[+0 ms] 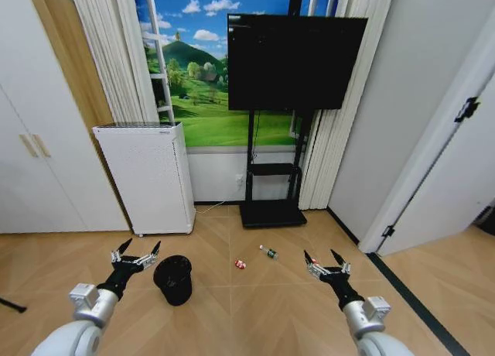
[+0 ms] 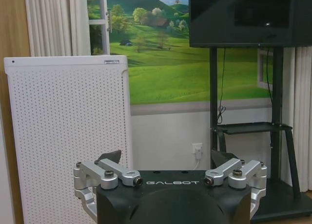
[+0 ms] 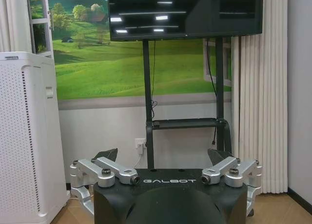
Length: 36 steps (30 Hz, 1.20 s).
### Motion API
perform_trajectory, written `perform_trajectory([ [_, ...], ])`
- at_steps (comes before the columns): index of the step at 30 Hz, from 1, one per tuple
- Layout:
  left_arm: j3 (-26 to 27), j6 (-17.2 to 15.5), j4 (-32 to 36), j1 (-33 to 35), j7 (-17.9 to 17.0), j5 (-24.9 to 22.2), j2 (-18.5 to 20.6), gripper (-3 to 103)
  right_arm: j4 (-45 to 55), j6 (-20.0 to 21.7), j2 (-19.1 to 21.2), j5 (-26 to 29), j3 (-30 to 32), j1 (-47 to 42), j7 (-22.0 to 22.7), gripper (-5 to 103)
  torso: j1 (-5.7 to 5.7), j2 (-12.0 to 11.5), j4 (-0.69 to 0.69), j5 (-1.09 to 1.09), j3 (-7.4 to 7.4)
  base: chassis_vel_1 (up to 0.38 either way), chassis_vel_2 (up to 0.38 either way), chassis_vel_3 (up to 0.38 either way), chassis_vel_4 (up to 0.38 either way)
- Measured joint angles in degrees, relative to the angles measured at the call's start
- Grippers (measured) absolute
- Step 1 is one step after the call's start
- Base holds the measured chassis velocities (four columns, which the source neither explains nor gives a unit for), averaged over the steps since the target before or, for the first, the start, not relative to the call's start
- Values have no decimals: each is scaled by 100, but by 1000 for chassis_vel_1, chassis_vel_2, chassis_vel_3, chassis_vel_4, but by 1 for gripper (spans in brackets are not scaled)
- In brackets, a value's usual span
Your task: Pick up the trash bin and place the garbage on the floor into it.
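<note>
Black wire mesh marked out the trash bin, which stood on the floor just ahead of our left tool and a little to its right, near it but not touching. We judged the task barely begun: the bin was not yet lifted and nothing had gone into it as far as we could see. Of the garbage, we made out a small red-and-white piece lying on the parquet near the middle, and just beyond it, to the right, a small clear bottle with a green label; a third item we could not find. Both lay well apart from the bin and between our two arms.

Our left tool was held out low with its fingers spread wide and nothing between them. Our right tool was held out likewise on the other side, fingers spread, gripping nothing. So we had the bin to grasp and every piece of litter to collect.

Underfoot was light tan herringbone wood with a thin dark border strip running along the right. Against the far wall stood a white appliance, a dark screen on a black stand, pale curtains, and a mural of green hills
</note>
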<state>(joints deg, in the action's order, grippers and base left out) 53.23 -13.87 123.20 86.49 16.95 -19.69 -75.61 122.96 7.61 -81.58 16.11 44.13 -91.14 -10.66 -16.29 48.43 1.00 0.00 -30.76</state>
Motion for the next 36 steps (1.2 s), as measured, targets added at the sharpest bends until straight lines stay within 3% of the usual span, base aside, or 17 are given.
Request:
perform_trajectory([
  [26, -2, -77, -8, -20, 52, 43, -33, 100, -23, 5, -4, -56, -106, -4, 72, 100, 0, -11, 2, 1, 5, -194, 191, 192, -184],
  [36, 3, -86, 2, 14, 45, 95, -43, 100, -106, -35, -6, -54, -102, 14, 71, 100, 120, -271, 1, 0, 158, 8, -9, -14, 13],
])
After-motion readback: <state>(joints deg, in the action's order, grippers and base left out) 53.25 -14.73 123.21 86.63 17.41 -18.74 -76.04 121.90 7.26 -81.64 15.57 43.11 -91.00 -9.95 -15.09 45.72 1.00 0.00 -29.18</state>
